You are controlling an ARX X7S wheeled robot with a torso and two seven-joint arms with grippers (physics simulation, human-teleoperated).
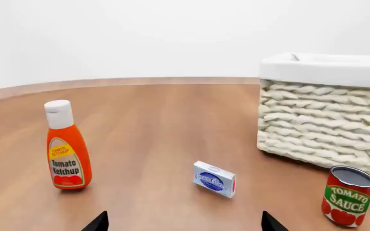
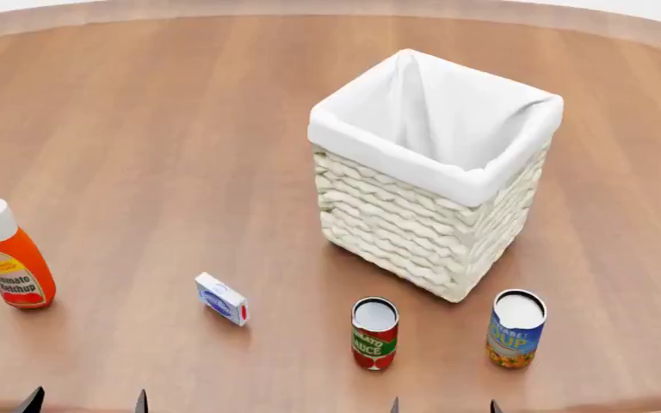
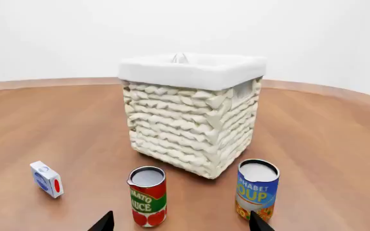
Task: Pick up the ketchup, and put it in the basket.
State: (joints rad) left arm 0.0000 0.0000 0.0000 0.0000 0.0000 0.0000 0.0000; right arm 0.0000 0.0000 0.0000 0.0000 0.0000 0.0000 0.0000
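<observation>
ketchup (image 2: 13, 258) upright, wooden table (image 2: 169, 129), white walls (image 1: 140, 33)

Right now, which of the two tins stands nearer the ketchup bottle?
The red tomato sauce tin. It stands between the small blue-and-white box and the blue soup tin, which is farther from the ketchup bottle.

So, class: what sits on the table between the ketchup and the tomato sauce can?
In the head view, a small blue-and-white box lies between ketchup and can.

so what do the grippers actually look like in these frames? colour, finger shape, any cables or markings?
Only fingertips show. Left gripper and right gripper: two dark, nearly black, pointed wedge tips each, plain and matte. No cables, markings or arm links in view.
</observation>
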